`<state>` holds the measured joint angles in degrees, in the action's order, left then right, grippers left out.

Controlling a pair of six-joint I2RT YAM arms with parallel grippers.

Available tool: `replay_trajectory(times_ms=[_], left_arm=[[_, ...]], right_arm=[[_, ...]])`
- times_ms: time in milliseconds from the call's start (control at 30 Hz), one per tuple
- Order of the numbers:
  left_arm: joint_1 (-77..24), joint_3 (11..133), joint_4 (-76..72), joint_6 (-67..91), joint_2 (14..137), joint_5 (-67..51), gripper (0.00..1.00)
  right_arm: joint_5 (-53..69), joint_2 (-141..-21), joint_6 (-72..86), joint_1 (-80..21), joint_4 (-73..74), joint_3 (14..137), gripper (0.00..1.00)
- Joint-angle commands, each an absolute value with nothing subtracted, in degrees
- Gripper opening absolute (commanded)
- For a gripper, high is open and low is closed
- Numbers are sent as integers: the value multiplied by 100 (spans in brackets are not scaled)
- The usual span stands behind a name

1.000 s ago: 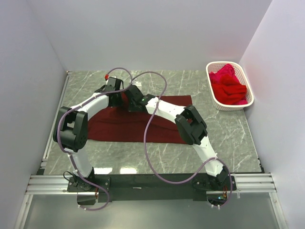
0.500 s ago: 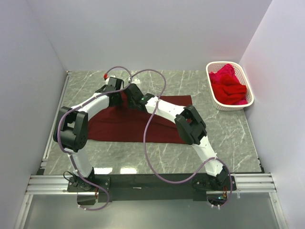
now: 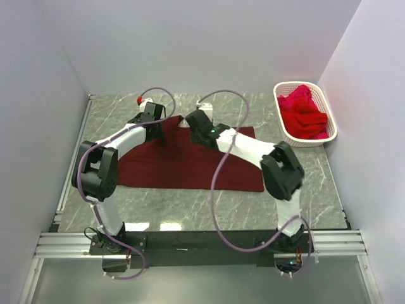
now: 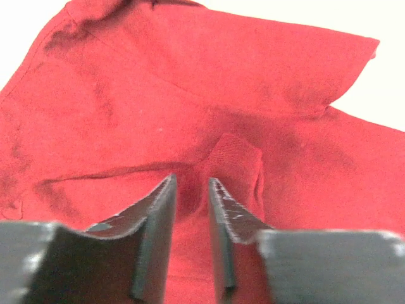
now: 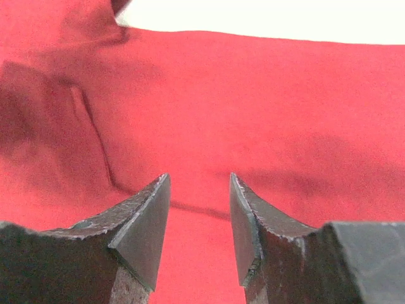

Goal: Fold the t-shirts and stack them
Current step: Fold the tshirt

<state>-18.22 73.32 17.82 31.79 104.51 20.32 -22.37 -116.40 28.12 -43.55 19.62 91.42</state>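
Observation:
A dark maroon t-shirt [image 3: 183,166] lies spread flat on the marble table, and its far edge runs between the two wrists. My left gripper [image 3: 155,125] is at that far edge and hangs open just above the cloth [image 4: 266,95]. Its jaws [image 4: 191,180] stand a narrow gap apart with nothing between them, and a small raised fold [image 4: 235,155] sits right beyond the tips. My right gripper [image 3: 195,121] hovers beside it over the same shirt [image 5: 266,95]. Its jaws [image 5: 200,177] are open wider and hold nothing. Brighter red t-shirts [image 3: 302,114] are heaped in the basket.
A white slotted basket [image 3: 283,130] stands at the back right against the wall. White walls close in the table on the left, back and right. Purple cables loop over both arms. Bare marble [image 3: 190,202] shows in front of the shirt.
Both grippers have gone from shut to open and let go of the shirt's far edge. The right arm has swung to the right, and the shirt still lies as before on its right side.

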Motion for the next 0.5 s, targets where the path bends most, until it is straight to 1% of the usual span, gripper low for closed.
replay_trajectory(times_ms=[0,33,100,133,200,233,300,367,467], left_arm=[[-1863,7304,1433,3340,10363,2224,37],[-1863,7312,1433,3357,10336,2232,43],[-1872,7347,1468,3427,10213,2372,48],[-1872,7417,1633,3550,10169,2460,52],[-1872,7566,1976,3743,10072,3030,54],[-1872,7715,2404,3883,10064,3206,53],[-1828,7761,2636,3990,9976,3523,52],[-1697,7734,2759,3999,9975,3411,51],[-1425,7778,2856,3911,10159,2762,43]], right_arm=[[-2391,-10821,3251,-4386,2039,8492,49],[-2260,-10724,3269,-4386,2022,8194,49],[-2101,-10539,3287,-4377,1995,7973,49],[-2005,-10495,3296,-4386,2013,7806,49],[-1767,-10381,3313,-4395,2065,7647,48],[-1688,-10310,3357,-4403,2039,7403,48],[-1434,-10083,3454,-4421,1891,7077,47],[-1310,-9976,3507,-4473,1776,6681,46],[-1257,-9879,3577,-4587,1775,6329,45]])
